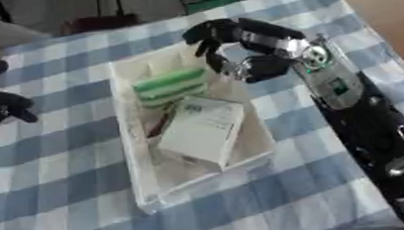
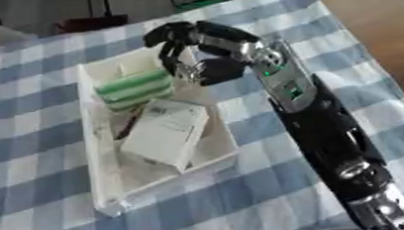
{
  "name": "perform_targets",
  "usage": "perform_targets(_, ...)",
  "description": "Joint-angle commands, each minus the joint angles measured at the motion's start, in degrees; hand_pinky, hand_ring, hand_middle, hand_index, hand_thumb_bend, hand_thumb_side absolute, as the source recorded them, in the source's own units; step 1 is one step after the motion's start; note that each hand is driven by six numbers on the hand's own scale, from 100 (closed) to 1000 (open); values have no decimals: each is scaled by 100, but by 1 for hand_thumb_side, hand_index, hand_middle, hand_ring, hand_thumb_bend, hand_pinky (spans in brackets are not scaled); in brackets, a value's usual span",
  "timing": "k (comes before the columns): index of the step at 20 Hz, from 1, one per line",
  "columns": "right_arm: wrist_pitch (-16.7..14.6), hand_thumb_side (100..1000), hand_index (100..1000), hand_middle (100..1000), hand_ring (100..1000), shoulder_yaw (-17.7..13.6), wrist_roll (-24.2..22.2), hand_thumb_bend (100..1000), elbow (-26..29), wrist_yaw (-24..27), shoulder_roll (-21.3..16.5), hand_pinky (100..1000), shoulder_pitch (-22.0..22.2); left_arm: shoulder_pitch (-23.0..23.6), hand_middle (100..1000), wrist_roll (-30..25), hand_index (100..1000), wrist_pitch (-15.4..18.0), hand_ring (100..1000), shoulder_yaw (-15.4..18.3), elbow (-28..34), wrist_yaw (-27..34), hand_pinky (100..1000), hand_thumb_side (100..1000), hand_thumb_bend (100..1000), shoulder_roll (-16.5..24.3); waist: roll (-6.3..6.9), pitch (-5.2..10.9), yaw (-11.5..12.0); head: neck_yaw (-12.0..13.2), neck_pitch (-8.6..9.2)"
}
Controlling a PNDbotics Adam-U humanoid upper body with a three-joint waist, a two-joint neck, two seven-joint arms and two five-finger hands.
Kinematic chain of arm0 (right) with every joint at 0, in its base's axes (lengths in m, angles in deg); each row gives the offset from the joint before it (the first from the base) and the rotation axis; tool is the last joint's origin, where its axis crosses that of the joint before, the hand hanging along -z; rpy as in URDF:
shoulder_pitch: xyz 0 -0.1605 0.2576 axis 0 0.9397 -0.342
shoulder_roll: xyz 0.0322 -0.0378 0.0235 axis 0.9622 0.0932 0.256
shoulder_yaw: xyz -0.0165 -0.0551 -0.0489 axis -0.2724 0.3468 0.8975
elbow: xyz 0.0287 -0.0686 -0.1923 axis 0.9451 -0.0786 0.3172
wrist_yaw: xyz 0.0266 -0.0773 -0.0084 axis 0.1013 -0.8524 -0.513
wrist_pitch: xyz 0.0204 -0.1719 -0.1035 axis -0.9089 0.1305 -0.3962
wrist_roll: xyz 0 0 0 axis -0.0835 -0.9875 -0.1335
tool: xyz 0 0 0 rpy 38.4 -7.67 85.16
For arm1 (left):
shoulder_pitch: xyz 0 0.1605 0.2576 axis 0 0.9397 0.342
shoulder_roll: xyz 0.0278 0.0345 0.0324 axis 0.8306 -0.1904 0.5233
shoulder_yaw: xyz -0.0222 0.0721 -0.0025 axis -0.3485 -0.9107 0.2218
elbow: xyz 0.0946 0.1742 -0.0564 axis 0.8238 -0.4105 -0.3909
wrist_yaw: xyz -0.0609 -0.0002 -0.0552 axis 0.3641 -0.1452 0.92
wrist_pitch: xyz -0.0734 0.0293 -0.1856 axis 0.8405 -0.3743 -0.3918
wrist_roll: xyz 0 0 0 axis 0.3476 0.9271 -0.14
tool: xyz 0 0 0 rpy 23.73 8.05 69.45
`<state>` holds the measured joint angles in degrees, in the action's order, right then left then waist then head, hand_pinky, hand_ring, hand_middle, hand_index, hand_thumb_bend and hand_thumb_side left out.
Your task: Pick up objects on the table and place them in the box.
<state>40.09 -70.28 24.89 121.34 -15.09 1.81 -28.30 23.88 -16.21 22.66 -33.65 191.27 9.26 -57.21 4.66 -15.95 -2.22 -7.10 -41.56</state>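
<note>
Blue-and-white checked cloth (image 1: 63, 203) covers the table, and on it sits the shallow white rectangular box (image 1: 130, 140), its long side running away from me. Inside I can see a green-and-white striped block (image 1: 169, 85) at the far end and a pale, flat carton (image 1: 202, 129) lying tilted near the middle, with something thin and reddish-dark beside it that I cannot identify.

My right hand (image 2: 189, 53) hangs over the box's far right corner, fingers curled downward, thumb apart from them; I see nothing held between them. I judge this to be the moment just around a release, so I would lift straight up before swinging away, keeping the fingers from catching the box wall or nudging the striped block.

My left hand (image 1: 1, 105) shows dark at the left edge, well apart from the box; I cannot tell how its fingers are set. No loose object on the cloth is visible from here.
</note>
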Motion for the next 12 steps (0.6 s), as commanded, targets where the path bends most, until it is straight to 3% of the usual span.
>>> perform_targets(1, 247, 607, 891, 877, 756, -212, 452, 136, 746, 784, -233, 721, -6, 3, 820, 36, 930, 0, 622, 70, 123, -13, 533, 892, 253, 89, -10, 148, -33, 59, -34)
perform_targets(2, 336, 566, 886, 867, 751, -242, 615, 156, 933, 951, -270, 720, 26, 8, 820, 37, 930, -1, 623, 70, 123, -13, 533, 891, 253, 92, -9, 157, -47, 62, -31)
perform_targets(6, 599, 541, 881, 850, 745, -337, 1078, 144, 1561, 1411, -384, 714, 168, 46, 820, 42, 930, -17, 623, 73, 123, -14, 533, 892, 254, 87, -18, 209, -65, 107, -50)
perform_targets(8, 684, 555, 873, 837, 739, -318, 1151, 100, 1826, 1675, -518, 705, 300, 93, 820, 51, 930, -32, 624, 83, 123, -25, 534, 891, 255, 96, -38, 256, -89, 129, -54)
perform_targets(12, 876, 578, 869, 831, 732, -365, 1119, 100, 2144, 2145, -751, 689, 633, 131, 820, 58, 930, -56, 624, 83, 123, -20, 534, 889, 257, 110, -83, 323, -104, 158, -52)
